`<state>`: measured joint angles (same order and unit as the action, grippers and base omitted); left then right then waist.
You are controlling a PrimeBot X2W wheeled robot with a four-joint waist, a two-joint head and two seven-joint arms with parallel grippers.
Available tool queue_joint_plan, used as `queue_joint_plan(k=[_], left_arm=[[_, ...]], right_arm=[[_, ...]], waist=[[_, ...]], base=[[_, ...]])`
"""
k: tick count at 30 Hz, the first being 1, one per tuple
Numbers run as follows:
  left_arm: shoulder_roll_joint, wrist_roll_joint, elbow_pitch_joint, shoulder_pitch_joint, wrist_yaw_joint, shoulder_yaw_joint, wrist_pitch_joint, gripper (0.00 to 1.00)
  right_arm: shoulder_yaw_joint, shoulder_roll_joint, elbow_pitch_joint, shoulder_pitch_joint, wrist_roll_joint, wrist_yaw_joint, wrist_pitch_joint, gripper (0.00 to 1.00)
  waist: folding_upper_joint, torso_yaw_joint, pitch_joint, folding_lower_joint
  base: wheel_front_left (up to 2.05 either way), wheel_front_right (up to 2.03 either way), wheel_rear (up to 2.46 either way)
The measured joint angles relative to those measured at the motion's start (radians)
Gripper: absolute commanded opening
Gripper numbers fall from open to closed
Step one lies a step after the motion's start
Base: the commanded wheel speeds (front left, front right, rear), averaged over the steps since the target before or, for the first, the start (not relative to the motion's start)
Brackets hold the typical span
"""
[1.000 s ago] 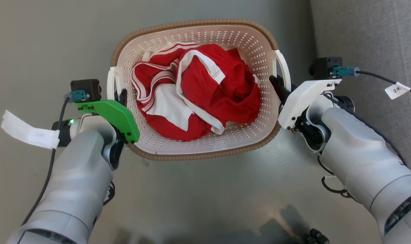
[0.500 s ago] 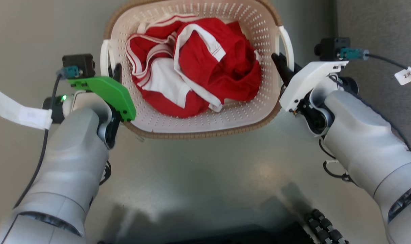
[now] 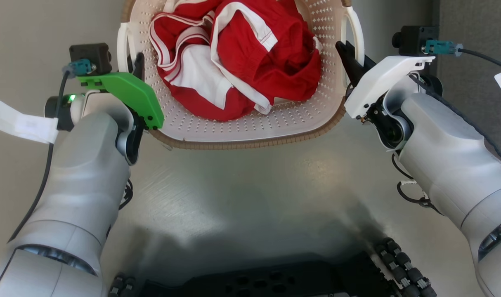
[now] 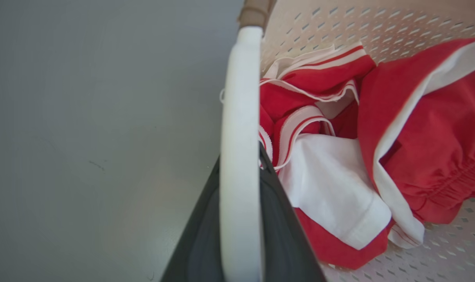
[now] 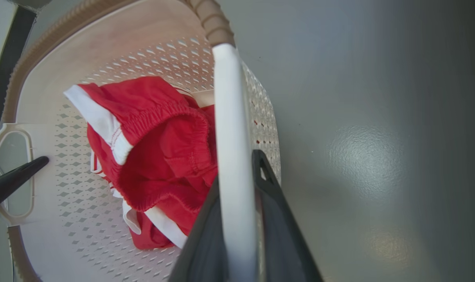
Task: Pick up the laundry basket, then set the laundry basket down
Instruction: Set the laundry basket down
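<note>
The left gripper [image 3: 137, 68] has its jaws clamped on the left white handle [image 3: 121, 45] of the cream perforated plastic laundry basket [image 3: 250, 126]. The basket is brown-rimmed, holds red-and-white clothes [image 3: 254, 62], and sits between both arms over grey floor [image 3: 250, 198]. The right gripper [image 3: 349, 51] has its jaws clamped on the right white handle [image 3: 356, 29].

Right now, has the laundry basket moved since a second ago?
Yes. The camera shifted too, but the laundry basket looks bigger and sits farther from the darker strip at right, and it has moved down.
</note>
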<state>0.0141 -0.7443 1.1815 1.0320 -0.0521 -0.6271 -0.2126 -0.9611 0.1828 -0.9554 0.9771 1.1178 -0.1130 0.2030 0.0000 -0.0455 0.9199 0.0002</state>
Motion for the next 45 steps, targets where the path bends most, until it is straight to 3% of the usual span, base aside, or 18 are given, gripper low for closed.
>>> queue_joint_plan(k=[19, 20, 21, 22, 23, 45], left_arm=[[0.0, 0.001, 0.004, 0.031, 0.009, -0.009, -0.026, 0.0], [0.0, 0.001, 0.005, 0.031, 0.009, -0.01, -0.026, 0.15], [0.0, 0.001, 0.006, 0.031, 0.009, -0.012, -0.026, 0.72], [0.0, 0.001, 0.009, 0.032, 0.009, -0.013, -0.026, 1.0], [0.002, 0.001, 0.011, 0.032, 0.01, -0.013, -0.026, 1.0], [0.004, -0.001, 0.034, 0.026, -0.001, -0.037, -0.035, 1.0]], right_arm=[[-0.019, 0.009, 0.004, 0.031, 0.009, 0.0, 0.027, 0.0], [-0.019, 0.009, 0.002, 0.031, 0.01, 0.0, 0.027, 0.04], [-0.02, 0.008, 0.001, 0.033, 0.01, 0.0, 0.027, 0.33], [-0.02, 0.008, 0.001, 0.036, 0.012, -0.001, 0.032, 0.75], [-0.018, 0.008, 0.0, 0.04, 0.017, -0.006, 0.035, 1.0], [-0.024, 0.006, -0.037, 0.037, 0.053, -0.011, 0.043, 1.0]], waist=[[0.0, -0.004, 0.047, -0.0001], [0.0, -0.004, 0.048, -0.0001], [0.0, -0.003, 0.049, -0.0001], [0.0, -0.003, 0.05, -0.0001], [0.0, -0.003, 0.05, -0.0001], [0.0, 0.0, -0.002, -0.0001]], base=[[0.0, 0.0, 0.0], [0.0, 0.0, 0.0], [0.0, 0.0, 0.0], [0.0, 0.0, 0.0], [0.0, 0.0, 0.0], [0.0, 0.0, 0.0]])
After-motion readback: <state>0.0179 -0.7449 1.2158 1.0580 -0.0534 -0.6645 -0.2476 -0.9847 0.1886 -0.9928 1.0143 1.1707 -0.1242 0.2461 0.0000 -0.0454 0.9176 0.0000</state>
